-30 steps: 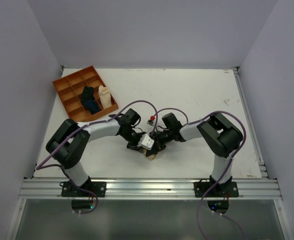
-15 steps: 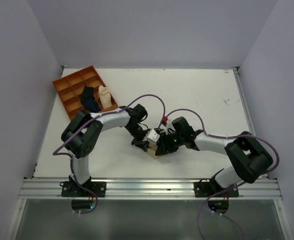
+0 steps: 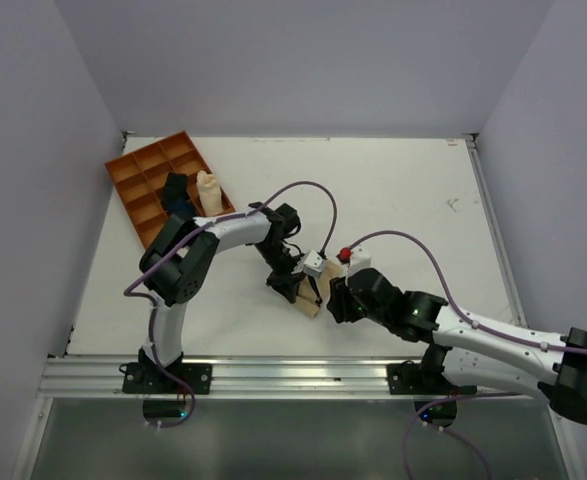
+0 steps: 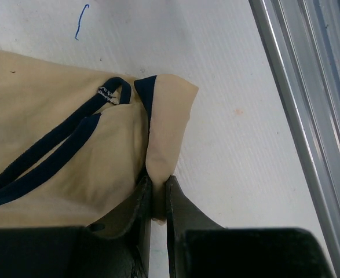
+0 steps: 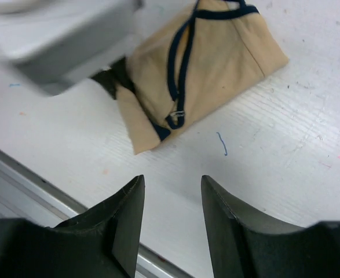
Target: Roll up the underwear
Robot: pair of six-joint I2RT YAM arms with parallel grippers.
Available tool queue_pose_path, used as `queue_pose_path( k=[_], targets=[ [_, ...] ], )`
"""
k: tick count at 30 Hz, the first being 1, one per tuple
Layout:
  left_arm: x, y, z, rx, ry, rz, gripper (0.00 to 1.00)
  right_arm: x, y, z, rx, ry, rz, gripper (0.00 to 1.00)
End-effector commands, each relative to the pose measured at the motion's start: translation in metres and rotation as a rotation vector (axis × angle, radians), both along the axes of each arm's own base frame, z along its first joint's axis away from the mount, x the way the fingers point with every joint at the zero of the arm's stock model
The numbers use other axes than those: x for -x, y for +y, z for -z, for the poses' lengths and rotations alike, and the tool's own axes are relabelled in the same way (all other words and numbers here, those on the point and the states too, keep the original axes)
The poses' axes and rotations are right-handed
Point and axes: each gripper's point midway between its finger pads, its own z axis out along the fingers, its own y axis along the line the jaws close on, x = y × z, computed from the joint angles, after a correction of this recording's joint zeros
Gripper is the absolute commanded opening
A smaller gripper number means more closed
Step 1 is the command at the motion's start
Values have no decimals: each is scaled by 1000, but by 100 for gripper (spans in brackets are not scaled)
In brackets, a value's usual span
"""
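My left pincer [image 4: 157, 194] is nearly closed, pinching a folded corner of the one underwear [image 4: 65, 145], which lies flat by the bench's [image 3: 403, 190] near edge, midway along. My right pincer [image 5: 171, 182] gapes wide, near it, touching nothing. Seen from above, the two pincers hide most of it.

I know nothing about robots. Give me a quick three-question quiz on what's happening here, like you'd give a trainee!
1. True or false: the left gripper is pinching a fold of the underwear.
2. The right gripper is: A) clamped on cloth; B) open, holding nothing; C) hidden from view.
3. What colour is the underwear's trim?
Key: 1 true; 2 B; 3 dark navy, nearly black.
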Motion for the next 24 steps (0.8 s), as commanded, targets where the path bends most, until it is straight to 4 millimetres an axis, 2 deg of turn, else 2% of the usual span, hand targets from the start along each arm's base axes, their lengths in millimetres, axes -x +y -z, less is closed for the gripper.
queue_pose_path(
  k=[1,4,5,7,8,9,10,11,12,13,14,15,17,24],
  targets=[
    [8,6,6,-80,84,-11,15,-14,-17,-34,94,-186,130,48],
    [8,3,0,-76,101,-13,16,-9,-8,-43,124,-237,114,49],
    [7,3,-2,-81,104,-19,16,-3,-1,-39,153,-247,76,49],
    [6,4,-1,-106,111,-33,16,-2,11,-49,165,-303,58,49],
    [6,5,0,-117,113,-38,16,9,23,-46,211,-334,-16,49],
    [5,5,1,-126,116,-40,16,11,25,-45,258,-358,-33,50],
    [5,5,2,-132,120,-46,16,10,35,-57,268,-393,-38,51],
    [4,5,2,-138,124,-53,16,13,42,-57,324,-418,-111,51],
    [5,5,4,-143,132,-55,16,14,47,-41,419,-411,-159,52],
    [5,5,5,-149,138,-62,16,15,60,-46,429,-409,-196,52],
    [5,5,6,-153,142,-63,16,13,63,-41,501,-423,-247,52],
    [6,5,7,-157,149,-62,16,13,63,-24,596,-408,-285,53],
    [7,6,9,-160,153,-64,16,9,74,-24,663,-423,-324,53],
    [8,5,8,-161,162,-73,17,6,88,12,838,-407,-454,53]
  ],
)
